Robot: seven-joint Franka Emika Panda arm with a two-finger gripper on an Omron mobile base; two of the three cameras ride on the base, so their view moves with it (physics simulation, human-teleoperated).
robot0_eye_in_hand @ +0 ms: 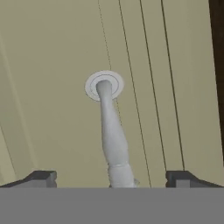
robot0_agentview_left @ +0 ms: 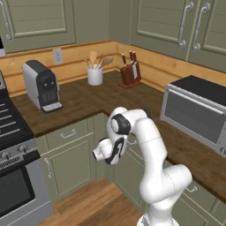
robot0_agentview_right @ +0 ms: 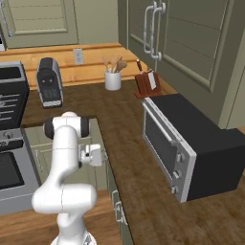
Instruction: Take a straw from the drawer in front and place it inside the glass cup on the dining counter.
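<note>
Two spread end effector point(robot0_eye_in_hand: 111, 179) fingers flanking silver handle point(robot0_eye_in_hand: 113, 135), sage-green drawer point(robot0_eye_in_hand: 52, 87) front close ahead

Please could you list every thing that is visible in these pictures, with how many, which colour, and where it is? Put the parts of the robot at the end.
coffee machine: 1, grey and black, on the counter by the wall.
utensil holder: 1, white, with wooden utensils, at the counter's back corner.
knife block: 1, red-brown, right of the utensil holder.
toaster oven: 1, silver front, black body, on the counter's right stretch.
stove: 1, grey and black, at the left edge.
wall outlet: 1, white, above the coffee machine.
counter: 1, dark brown wood, L-shaped.
drawer handle: 1, silver, close before the hand camera.
arm: 1, white, folded low before the cabinets.
gripper: 1, dark tips, open around the drawer handle.
</note>
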